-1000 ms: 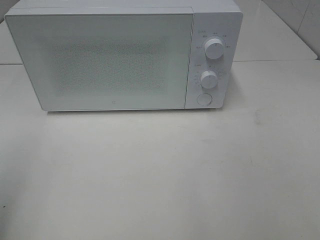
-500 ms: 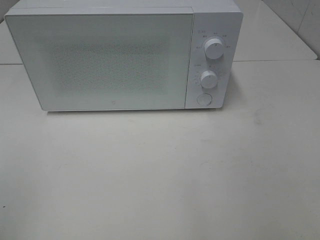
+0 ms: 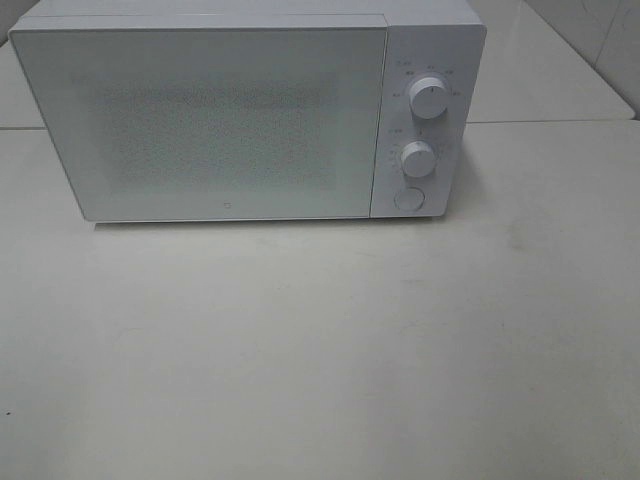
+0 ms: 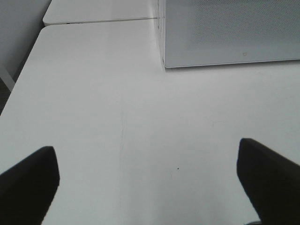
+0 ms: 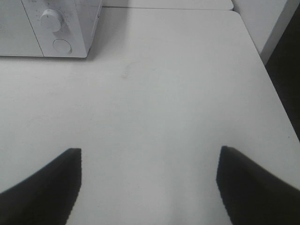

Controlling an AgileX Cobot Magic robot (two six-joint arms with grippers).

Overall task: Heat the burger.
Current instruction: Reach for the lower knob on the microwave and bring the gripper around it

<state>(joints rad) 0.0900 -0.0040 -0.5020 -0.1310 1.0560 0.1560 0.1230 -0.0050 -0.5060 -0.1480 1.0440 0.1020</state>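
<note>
The burger is out of view in every frame. A white microwave (image 3: 240, 110) stands at the back of the table with its door shut; its frosted window shows nothing inside. Two round knobs (image 3: 428, 98) and a round button (image 3: 407, 199) sit on its right panel. In the left wrist view my left gripper (image 4: 147, 180) is open over bare table, short of the microwave's corner (image 4: 225, 33). My right gripper (image 5: 149, 183) is open too, with nothing between its dark fingers (image 5: 253, 187); the microwave's panel (image 5: 56, 28) lies ahead of it. Neither arm shows in the exterior high view.
The white table (image 3: 320, 350) stretches in front of the microwave. Its left edge (image 4: 18, 79) shows in the left wrist view and its right edge (image 5: 272, 79) in the right wrist view. A second table (image 3: 560, 70) joins at the back.
</note>
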